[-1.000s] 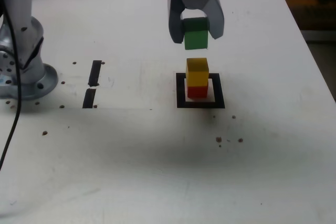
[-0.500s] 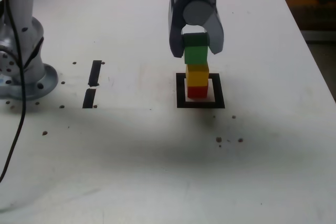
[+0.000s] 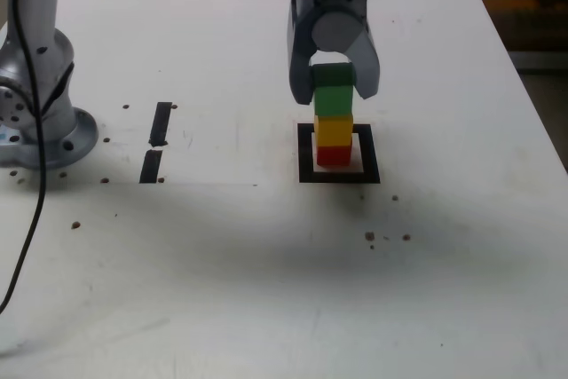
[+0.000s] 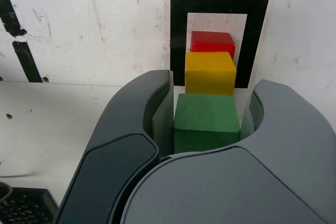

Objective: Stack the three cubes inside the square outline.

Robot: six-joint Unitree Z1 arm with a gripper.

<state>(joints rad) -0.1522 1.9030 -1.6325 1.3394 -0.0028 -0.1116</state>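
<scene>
- Exterior view: the gripper [image 3: 334, 86] is pointed straight down over the square outline [image 3: 338, 155].
- The green cube [image 3: 333, 98] is clamped between its jaws, resting on the yellow cube [image 3: 334, 130] above the red cube [image 3: 334, 156].

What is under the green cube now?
Under the green cube is the yellow cube, which rests on the red cube inside the square outline. The gripper fingers cover the green cube's sides. Any gap at the green-yellow joint cannot be judged.

green cube [image 3: 334, 97], yellow cube [image 3: 334, 130], red cube [image 3: 334, 155]; black square outline [image 3: 306, 153], white inside; grey gripper [image 3: 335, 86]
</scene>
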